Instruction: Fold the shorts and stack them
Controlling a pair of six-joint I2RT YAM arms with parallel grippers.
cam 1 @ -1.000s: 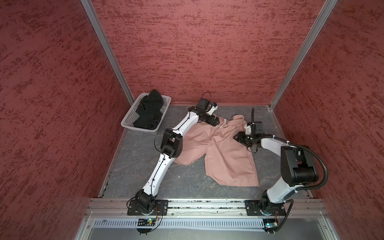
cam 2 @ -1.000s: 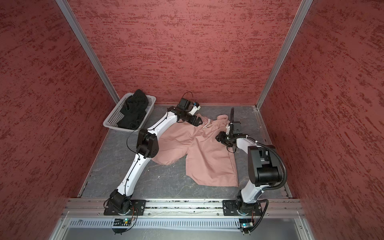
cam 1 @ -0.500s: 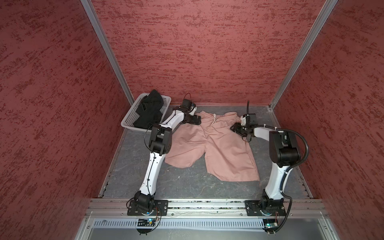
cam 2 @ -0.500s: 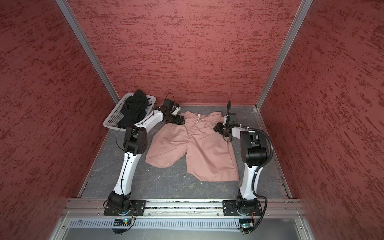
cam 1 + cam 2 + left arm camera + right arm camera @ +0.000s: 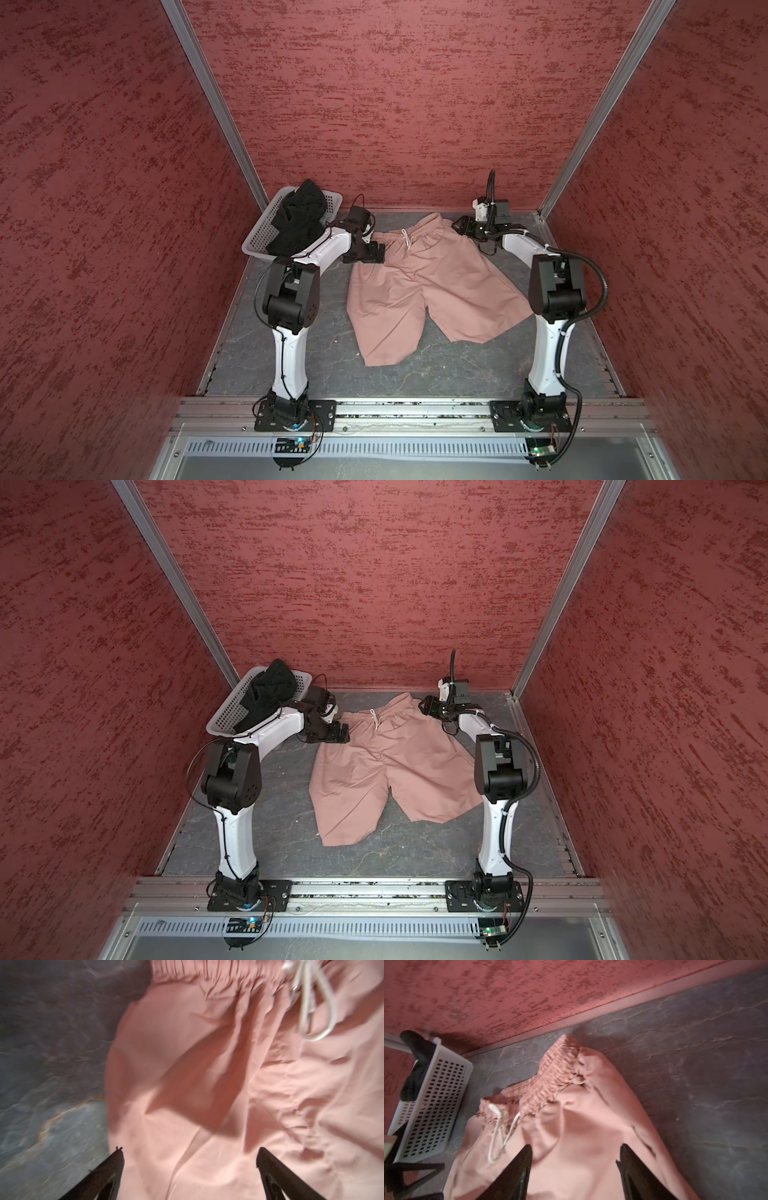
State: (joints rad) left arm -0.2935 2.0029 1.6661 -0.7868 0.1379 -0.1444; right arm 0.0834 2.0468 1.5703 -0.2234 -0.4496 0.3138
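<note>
Both released, left hand (image 5: 189, 1152), right hand (image 5: 576, 1149), pink shorts (image 5: 419, 286) flat, black shorts (image 5: 297, 216) maybe bunched

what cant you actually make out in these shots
Crumpled black cloth shorts in the white perforated plastic basket: bunched, so their shape is unreadable in both top views; the left arm covers the basket's near corner.
Dusty pink cloth shorts: hems cut off by both wrist views' edges; the left wrist view is motion-blurred.
The left gripper and right gripper: too small in top views to tell whether they touch the pink shorts.
</note>
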